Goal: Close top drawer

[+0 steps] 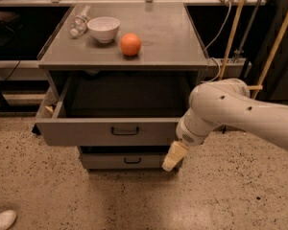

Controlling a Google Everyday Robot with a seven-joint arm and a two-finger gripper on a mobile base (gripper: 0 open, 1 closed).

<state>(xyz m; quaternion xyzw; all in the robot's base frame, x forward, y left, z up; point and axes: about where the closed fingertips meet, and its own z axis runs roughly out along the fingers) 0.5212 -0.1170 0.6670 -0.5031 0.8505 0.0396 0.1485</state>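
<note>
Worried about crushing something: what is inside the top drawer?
In the top drawer, nothing shows on the dark floor. Its rear is hidden under the cabinet top, its right front corner behind the arm. The gripper hangs below the drawer front's right end.

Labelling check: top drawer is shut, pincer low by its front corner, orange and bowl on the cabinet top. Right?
No. The camera view shows the top drawer pulled out, its inside exposed. The rest holds: pincer low by its front corner, orange and bowl on the cabinet top.
</note>
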